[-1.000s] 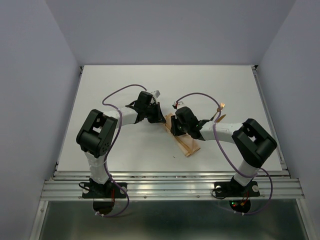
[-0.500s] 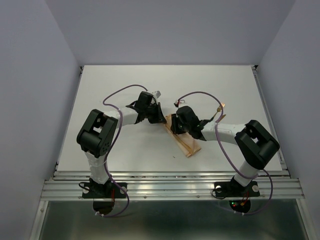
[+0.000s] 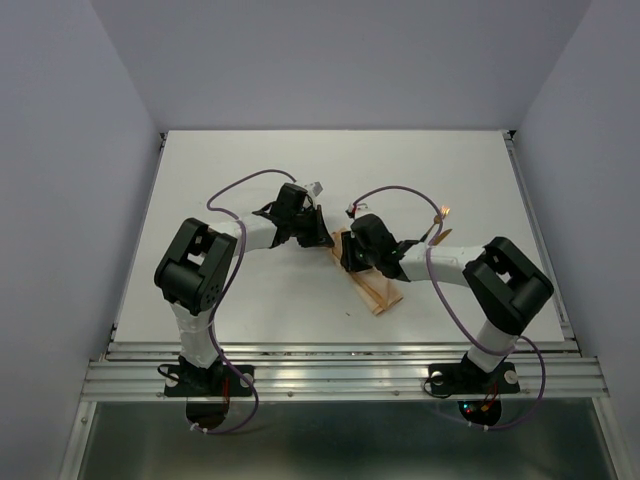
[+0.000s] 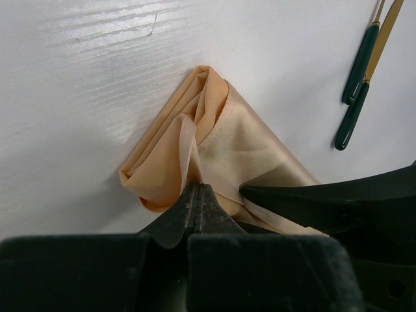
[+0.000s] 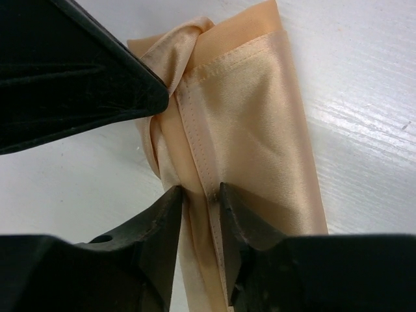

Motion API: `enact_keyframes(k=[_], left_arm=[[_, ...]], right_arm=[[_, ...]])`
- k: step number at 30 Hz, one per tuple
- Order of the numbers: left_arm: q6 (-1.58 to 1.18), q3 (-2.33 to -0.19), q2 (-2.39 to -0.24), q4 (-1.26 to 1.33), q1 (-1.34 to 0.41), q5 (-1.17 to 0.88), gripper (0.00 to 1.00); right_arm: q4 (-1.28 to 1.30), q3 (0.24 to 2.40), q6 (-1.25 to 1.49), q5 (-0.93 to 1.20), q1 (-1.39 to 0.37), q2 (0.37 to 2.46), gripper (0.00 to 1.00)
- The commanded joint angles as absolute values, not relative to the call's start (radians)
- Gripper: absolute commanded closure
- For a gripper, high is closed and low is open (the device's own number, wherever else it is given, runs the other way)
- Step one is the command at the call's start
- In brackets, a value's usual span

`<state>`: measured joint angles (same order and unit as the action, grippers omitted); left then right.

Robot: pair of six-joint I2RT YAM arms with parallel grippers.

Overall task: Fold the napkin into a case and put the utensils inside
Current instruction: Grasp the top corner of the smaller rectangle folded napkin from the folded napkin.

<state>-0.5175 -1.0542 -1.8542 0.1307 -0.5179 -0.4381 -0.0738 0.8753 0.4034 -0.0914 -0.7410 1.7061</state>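
Over the last second the right pincer [image 3: 346, 256] has let its jaws out wider and the right arm [image 3: 505, 280] has shifted its elbow a touch, while the left arm [image 3: 190, 265] and the cloth sit much as they did. From the left of the white tabletop [image 3: 250, 170], the left arm reaches inward with a purple cable [image 3: 240, 183] looping over it. The left pincer [image 3: 322, 238] is down at the far end of the napkin [image 3: 374, 288]. In its wrist view the left pincer [image 4: 197, 192] is closed tight, its tips pressed together on a raised ridge of the napkin [image 4: 224, 140], which bunches into a rumpled corner just ahead of them. The peach-orange napkin lies folded into a narrow strip, running diagonally from between the two pincers toward the near right, flat on the tabletop. The right pincer meets that same far end from the other side, very close to the left one. In its own view the right pincer [image 5: 200, 195] has its jaws a little apart, one on each side of a stitched hem of the napkin [image 5: 260, 123]. The cloth ridge fills the gap, and whether the pads press on it cannot be told. Further right, the utensils [image 3: 441, 218] lie on the tabletop beyond the right forearm, well apart from the napkin. The left wrist view shows the utensils [image 4: 357, 68] as two slim dark green handles side by side with gold stems, their heads out of frame.
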Motion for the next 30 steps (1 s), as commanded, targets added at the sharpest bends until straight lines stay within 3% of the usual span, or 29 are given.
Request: enact_keyframes(k=[1, 3, 11, 17, 22, 30], left_arm=[[-0.515, -1.072, -1.85, 0.152, -0.526, -0.456, 1.0], [-0.515, -1.071, -1.85, 0.152, -0.526, -0.456, 1.0], [-0.517, -1.069, -1.847, 0.152, -0.528, -0.456, 1.0], [-0.514, -1.066, -1.85, 0.152, -0.529, -0.459, 1.0], [-0.514, -1.072, -1.856, 0.152, -0.529, -0.465, 1.0], [-0.514, -1.071, -1.856, 0.15, -0.529, -0.463, 1.0]], right_arm=[[-0.084, 0.868, 0.393, -0.127, -0.75, 1.715, 0.67], [-0.084, 0.865, 0.391, -0.143, -0.75, 1.717, 0.69], [-0.103, 0.862, 0.391, -0.135, -0.75, 1.704, 0.99], [-0.104, 0.877, 0.39, -0.097, -0.75, 1.692, 0.99], [-0.091, 0.888, 0.388, -0.12, -0.75, 1.69, 0.76], [-0.095, 0.865, 0.4, -0.176, -0.75, 1.655, 0.75]])
